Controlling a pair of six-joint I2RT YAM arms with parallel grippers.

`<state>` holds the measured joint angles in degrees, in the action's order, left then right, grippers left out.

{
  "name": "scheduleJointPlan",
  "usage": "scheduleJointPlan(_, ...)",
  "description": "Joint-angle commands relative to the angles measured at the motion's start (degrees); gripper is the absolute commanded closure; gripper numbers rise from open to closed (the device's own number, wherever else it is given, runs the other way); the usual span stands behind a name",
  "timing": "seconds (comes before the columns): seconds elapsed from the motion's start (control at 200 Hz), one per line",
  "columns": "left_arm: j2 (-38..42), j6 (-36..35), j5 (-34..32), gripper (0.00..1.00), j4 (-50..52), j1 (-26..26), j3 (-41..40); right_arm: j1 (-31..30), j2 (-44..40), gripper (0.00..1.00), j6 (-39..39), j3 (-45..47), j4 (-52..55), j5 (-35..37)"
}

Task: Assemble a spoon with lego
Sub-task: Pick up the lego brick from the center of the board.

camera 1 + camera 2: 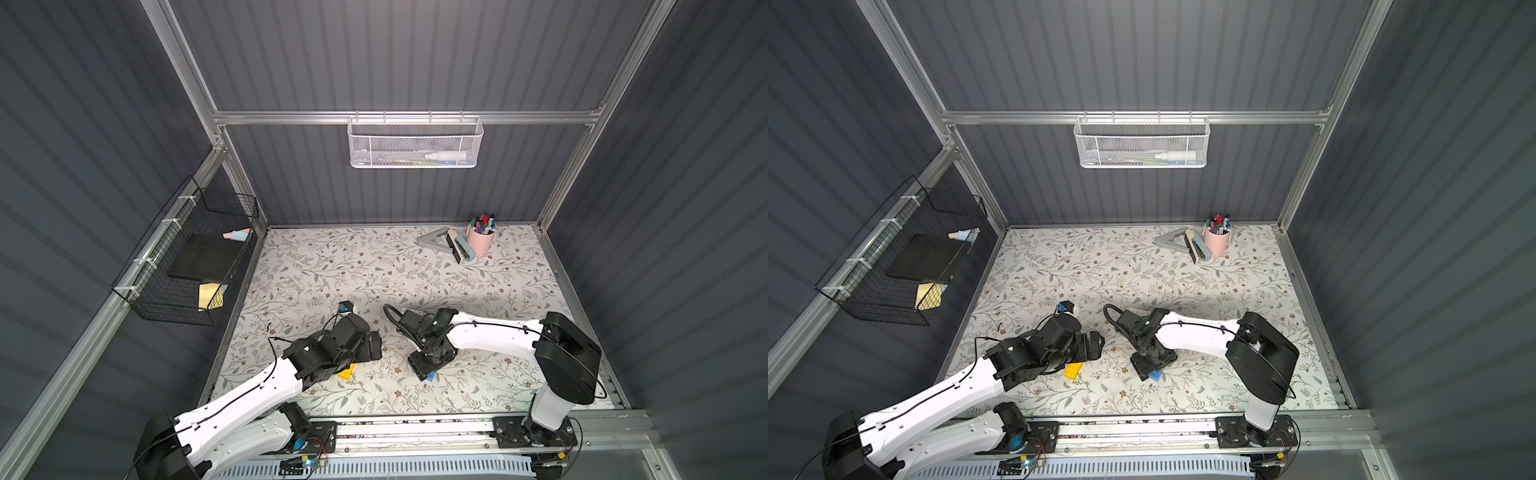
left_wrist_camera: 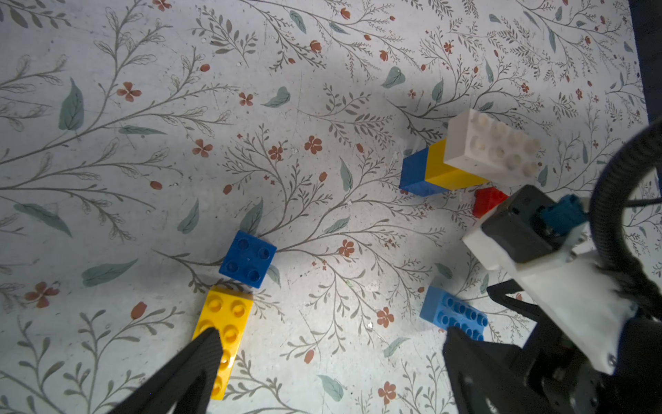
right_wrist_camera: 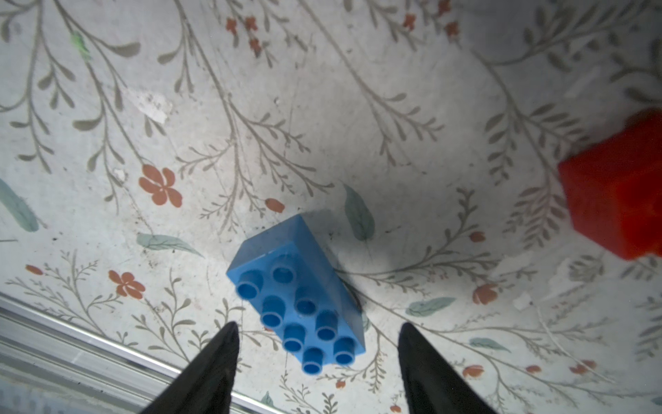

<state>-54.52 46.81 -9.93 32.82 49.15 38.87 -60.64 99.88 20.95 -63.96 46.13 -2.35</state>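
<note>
Here's the right gripper (image 3: 318,328), hovering low over the pale blue brick (image 3: 297,301) with one finger either side of its near end. There's daylight on both sides (no contact that I can see), so those jaws stand apart with nothing gripped. The brick lies studs up on the mat (image 3: 394,125), skewed to the fingers rather than square between them. Well off to one side, the red brick (image 3: 616,186) sits blurred at the frame's edge.

Over to the left gripper (image 2: 329,333): spread wide and empty. One fingertip (image 2: 209,344) overlaps the yellow brick (image 2: 225,322) in the wrist view, but it is merely above it, not touching. That oblong lies studs up, its far end just beside a corner of the blue square (image 2: 248,258).

And the spoon stack (image 2: 465,157) (three bricks so far: blue, then yellow, then white with its studs showing) rests on the mat near the red brick, free of both grippers.

In both top views the two grippers sit side by side at the front middle of the mat. The yellow brick (image 1: 347,371) pokes out from under the left one, and a corner of the pale blue brick (image 1: 1155,376) from under the right.
</note>
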Motion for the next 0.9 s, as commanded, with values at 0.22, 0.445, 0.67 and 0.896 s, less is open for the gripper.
scheduleJointPlan(0.22, 0.56, 1.62, 1.10, 0.01, -1.79, 0.27, -2.52, -0.21, 3.20, 0.45, -2.32, -0.55, -0.33, 0.86)
scheduleJointPlan(0.445, -0.66, 1.96, 1.84, 0.01, -3.44, 0.33, -3.33, -0.26, 2.44, 0.65, -2.58, -0.59, -0.79, 0.64)
scheduleJointPlan(0.67, -1.42, 2.57, 4.05, 0.01, -5.54, 0.30, -3.18, -0.27, -3.90, 0.77, -1.49, -0.11, 2.02, 2.31)
scheduleJointPlan(0.896, -9.49, 2.85, 9.53, 0.18, -15.01, 0.27, -5.10, 1.72, -16.47, 0.77, -0.73, -2.03, 7.63, 8.97)
